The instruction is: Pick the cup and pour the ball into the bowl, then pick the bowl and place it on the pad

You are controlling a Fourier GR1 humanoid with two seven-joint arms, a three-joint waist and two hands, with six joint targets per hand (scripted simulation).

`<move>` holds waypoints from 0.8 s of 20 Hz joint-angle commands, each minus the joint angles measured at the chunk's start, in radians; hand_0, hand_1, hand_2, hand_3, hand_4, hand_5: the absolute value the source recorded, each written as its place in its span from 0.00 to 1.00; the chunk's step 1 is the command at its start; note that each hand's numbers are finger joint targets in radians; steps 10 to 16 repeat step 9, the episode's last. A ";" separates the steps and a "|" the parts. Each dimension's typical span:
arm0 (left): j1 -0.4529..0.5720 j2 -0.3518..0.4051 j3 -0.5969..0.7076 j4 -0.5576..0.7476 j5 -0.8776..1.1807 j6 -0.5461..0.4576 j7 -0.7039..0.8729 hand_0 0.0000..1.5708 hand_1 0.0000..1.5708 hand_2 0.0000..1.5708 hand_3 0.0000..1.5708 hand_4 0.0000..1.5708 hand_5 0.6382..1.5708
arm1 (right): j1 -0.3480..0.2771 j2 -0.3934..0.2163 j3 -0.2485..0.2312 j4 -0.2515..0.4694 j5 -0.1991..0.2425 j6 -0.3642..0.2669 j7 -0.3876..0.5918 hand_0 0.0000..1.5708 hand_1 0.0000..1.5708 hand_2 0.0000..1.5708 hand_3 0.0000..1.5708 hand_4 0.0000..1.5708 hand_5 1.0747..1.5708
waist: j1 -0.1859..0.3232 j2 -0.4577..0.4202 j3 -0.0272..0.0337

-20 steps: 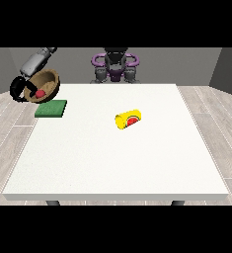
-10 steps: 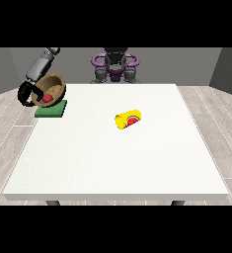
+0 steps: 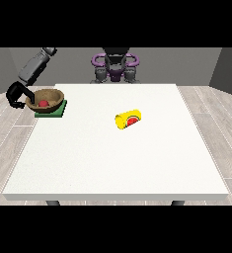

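Note:
A brown bowl (image 3: pixel 49 97) with a red ball (image 3: pixel 42 104) inside rests on the green pad (image 3: pixel 56 109) at the table's left edge. The hand at the view's left (image 3: pixel 16 95) is beside the bowl's left rim, its fingers open, loosed from that rim. A yellow cup (image 3: pixel 128 119) lies on its side near the table's middle, a red patch facing the camera. The other hand does not show in this view.
The white table (image 3: pixel 117 158) spreads wide in front of the cup. The robot's torso (image 3: pixel 115 66) stands behind the far edge. The arm (image 3: pixel 34 66) reaches down from the upper left.
The bowl has come down and rightward, levelling out from a tilt until it sits on the pad. The hand moved with it. The cup stayed put.

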 commanded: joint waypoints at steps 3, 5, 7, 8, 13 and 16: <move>0.035 -0.006 -0.005 -0.056 0.021 0.011 0.036 0.00 0.00 0.00 0.00 0.00 0.94 | -0.025 -0.052 -0.015 0.034 -0.006 0.010 0.029 0.40 0.40 0.34 0.52 0.00 0.90 | 0.015 -0.019 -0.0003; 0.049 -0.017 -0.008 -0.032 0.024 0.006 0.034 0.00 0.00 0.00 0.00 0.00 0.94 | -0.012 -0.027 -0.006 0.017 -0.005 0.012 0.006 0.27 0.27 0.30 0.37 0.00 0.86 | -0.003 -0.047 -0.0008; 0.035 -0.046 -0.039 -0.013 0.007 0.022 0.032 0.00 0.00 0.00 0.00 0.00 0.94 | -0.085 -0.058 -0.006 -0.001 -0.019 0.038 0.110 0.17 0.17 0.24 0.30 0.00 0.82 | -0.017 -0.084 -0.0015; 0.040 -0.025 -0.030 -0.042 -0.006 0.043 0.026 0.00 0.00 0.00 0.00 0.00 0.94 | -0.083 -0.104 -0.022 0.013 -0.031 0.077 0.113 0.13 0.13 0.19 0.28 0.00 0.81 | -0.023 -0.069 -0.0008; 0.056 -0.024 -0.017 -0.001 -0.006 0.023 -0.002 0.00 0.00 0.00 0.00 0.00 0.94 | -0.066 -0.087 -0.019 -0.003 -0.035 0.089 0.095 0.09 0.09 0.18 0.24 0.00 0.79 | -0.027 -0.076 -0.0014; 0.056 -0.024 -0.017 -0.001 -0.006 0.023 -0.002 0.00 0.00 0.00 0.00 0.00 0.94 | -0.066 -0.087 -0.019 -0.003 -0.035 0.089 0.095 0.09 0.09 0.18 0.24 0.00 0.79 | -0.027 -0.076 -0.0014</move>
